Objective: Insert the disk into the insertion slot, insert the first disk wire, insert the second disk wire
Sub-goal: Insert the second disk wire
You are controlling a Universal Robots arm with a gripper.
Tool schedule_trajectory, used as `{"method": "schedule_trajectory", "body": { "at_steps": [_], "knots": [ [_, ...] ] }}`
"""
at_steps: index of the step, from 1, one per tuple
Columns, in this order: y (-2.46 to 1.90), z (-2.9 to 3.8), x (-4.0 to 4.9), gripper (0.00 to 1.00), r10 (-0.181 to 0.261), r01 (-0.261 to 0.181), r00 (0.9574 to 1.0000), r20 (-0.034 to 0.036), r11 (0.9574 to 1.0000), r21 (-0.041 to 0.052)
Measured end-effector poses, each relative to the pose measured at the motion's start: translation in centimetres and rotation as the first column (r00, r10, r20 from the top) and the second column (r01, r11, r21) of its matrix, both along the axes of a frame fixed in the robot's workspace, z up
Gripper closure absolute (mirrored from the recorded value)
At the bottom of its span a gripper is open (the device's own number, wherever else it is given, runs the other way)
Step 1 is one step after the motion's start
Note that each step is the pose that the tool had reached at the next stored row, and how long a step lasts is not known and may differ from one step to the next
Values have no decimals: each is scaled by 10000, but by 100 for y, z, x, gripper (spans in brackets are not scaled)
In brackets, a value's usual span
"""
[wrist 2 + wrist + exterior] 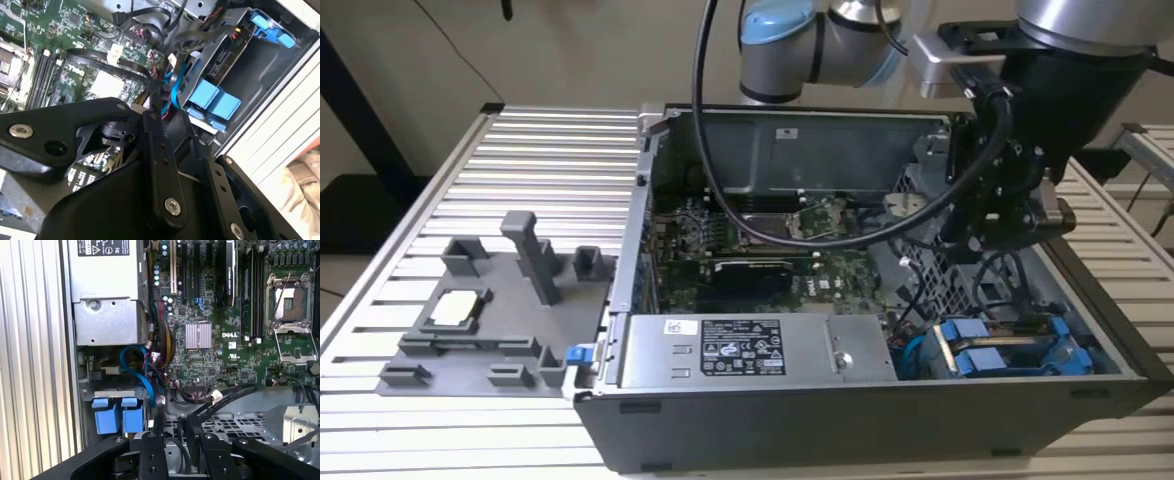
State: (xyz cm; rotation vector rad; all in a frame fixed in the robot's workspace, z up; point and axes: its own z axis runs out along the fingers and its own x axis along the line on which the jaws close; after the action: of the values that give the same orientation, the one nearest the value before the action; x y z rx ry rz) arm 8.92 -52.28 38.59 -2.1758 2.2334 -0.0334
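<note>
One flat silver-grey disk (pixel 977 358) in its bright blue plastic carrier looks seated in the grey metal insertion slot (pixel 1070 352) with blue rails, at five o'clock of the open computer case (pixel 854 425) in the exterior view, two end tabs showing. A wire step seems to be in hand. One black end effector (pixel 998 240) hangs at the disk's twelve o'clock; apart or clamped, I cannot tell. One blue flat cable (pixel 142 372) curls nearby. Plugging calls for fine alignment in that crowded corner.

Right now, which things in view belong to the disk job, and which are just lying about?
Job: bright blue plastic disk carrier at the grey metal drive bay with blue rails; blue cable; black claw.
Lying about: grey labelled power-supply box; grey plastic parts tray; green motherboard.
</note>
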Motion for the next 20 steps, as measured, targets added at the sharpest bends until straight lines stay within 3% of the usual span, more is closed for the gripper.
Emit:
{"method": "schedule_trajectory", "body": {
  "at_steps": [3, 6, 14, 20],
  "knots": [
    [7, -16, -35, 67, 115, -114, 9999, 34, 9999, -3],
    [33, -50, -64, 67, 224, -224, 9997, 117, 9997, -3],
    [223, -142, -112, 67, 479, -474, 9982, 371, 9988, -150],
    [236, -156, -114, 67, 961, -934, 9943, 451, 9938, -599]
  ]
}}
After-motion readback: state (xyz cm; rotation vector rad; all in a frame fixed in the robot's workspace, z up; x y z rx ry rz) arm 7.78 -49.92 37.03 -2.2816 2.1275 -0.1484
